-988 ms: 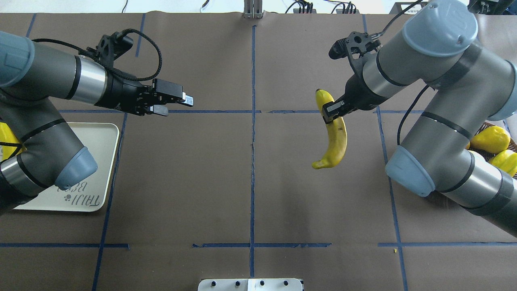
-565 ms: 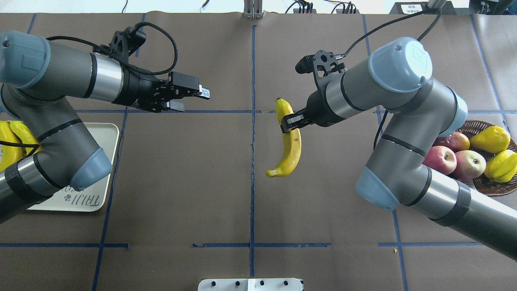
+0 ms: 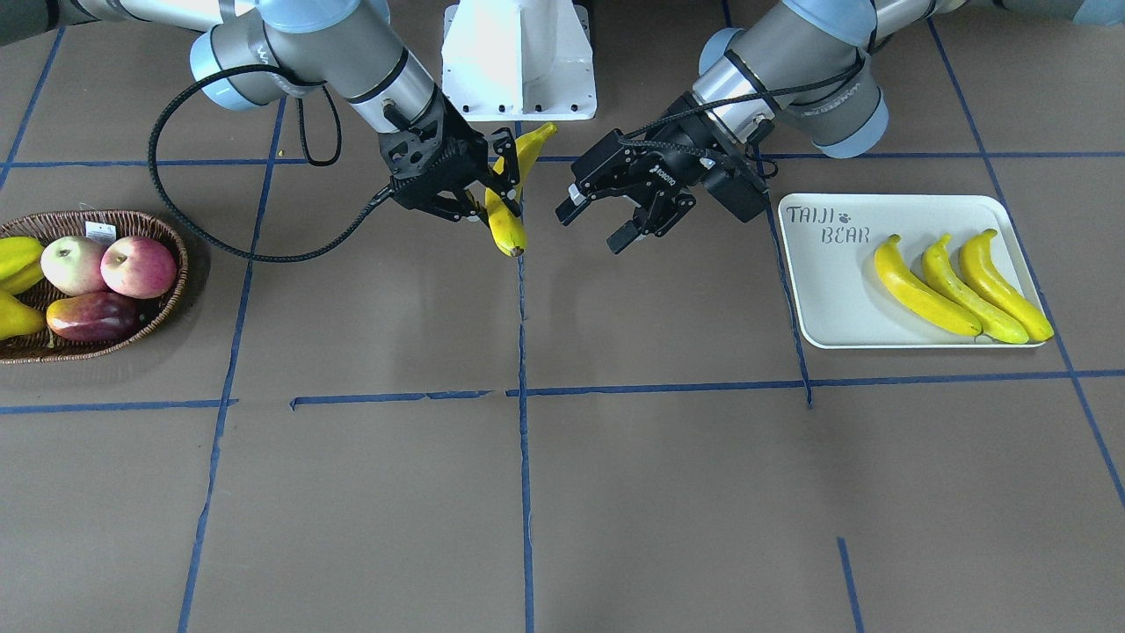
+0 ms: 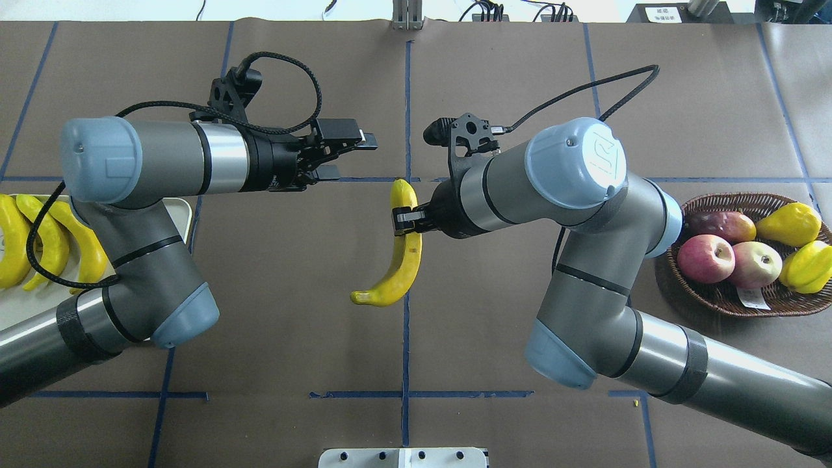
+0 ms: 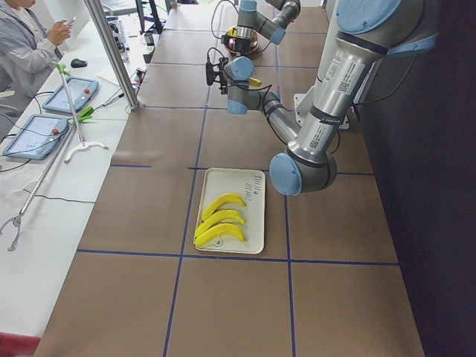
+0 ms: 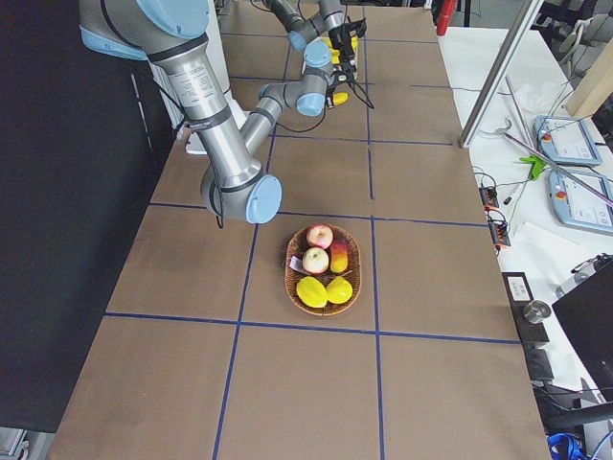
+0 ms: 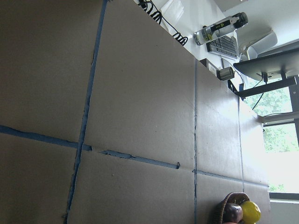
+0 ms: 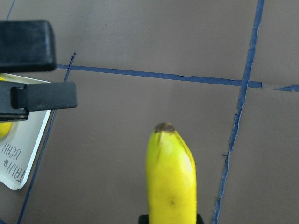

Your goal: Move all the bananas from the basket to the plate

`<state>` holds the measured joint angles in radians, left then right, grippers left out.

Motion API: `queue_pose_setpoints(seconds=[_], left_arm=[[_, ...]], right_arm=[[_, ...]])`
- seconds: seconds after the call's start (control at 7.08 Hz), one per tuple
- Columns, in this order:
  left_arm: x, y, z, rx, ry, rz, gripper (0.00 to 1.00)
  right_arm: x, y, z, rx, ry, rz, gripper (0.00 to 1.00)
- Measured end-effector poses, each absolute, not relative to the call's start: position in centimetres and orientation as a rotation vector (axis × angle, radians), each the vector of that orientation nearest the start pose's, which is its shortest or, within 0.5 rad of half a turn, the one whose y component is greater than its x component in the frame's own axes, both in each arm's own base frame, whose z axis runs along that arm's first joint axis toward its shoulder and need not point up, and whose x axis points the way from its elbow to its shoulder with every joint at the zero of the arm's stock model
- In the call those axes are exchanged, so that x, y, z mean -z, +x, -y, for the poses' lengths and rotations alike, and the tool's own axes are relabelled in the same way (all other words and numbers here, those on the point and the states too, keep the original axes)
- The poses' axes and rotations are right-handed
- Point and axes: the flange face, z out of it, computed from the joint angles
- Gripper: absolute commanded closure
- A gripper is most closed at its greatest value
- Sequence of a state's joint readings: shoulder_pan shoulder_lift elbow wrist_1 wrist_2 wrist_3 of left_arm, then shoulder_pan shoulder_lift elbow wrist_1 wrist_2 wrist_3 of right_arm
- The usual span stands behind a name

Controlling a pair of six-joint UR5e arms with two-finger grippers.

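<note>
My right gripper [image 4: 404,218] is shut on a bright yellow banana [image 4: 403,266] and holds it above the table's centre line. It also shows in the front view [image 3: 479,189], and the banana [image 8: 170,177] is in the lower middle of the right wrist view. My left gripper [image 4: 351,156] is open and empty, a short way to the banana's left and apart from it; in the front view it [image 3: 602,224] shows spread fingers. Three bananas [image 3: 958,281] lie side by side on the off-white plate [image 3: 826,290]. The wicker basket [image 3: 167,299] holds no banana.
The basket [image 4: 734,302] holds red-pink apples [image 4: 728,257] and yellow-green fruit [image 4: 799,244]. A white robot base [image 3: 518,61] stands at the table's robot-side edge. Blue tape lines cross the brown table. An operator [image 5: 26,52] stands at a side desk.
My right arm has carried the banana leftwards from the right half to the centre line. My left gripper has moved right towards the centre, still open. The basket has come into view.
</note>
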<state>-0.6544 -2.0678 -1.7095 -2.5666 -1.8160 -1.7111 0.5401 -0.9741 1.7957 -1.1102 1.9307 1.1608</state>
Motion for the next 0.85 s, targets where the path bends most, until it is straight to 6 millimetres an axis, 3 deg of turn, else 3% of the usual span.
queue_pose_setpoints(seconds=[0.56, 0.85], left_arm=[[-19.7, 42.0, 45.9, 0.425, 0.224, -1.630, 0.04], [-19.6, 42.1, 45.9, 0.425, 0.224, -1.631, 0.04]], right_arm=[[-13.5, -49.4, 40.1, 0.067, 0.276, 1.288, 1.00], [-12.7, -50.4, 41.9, 0.085, 0.256, 1.270, 1.00]])
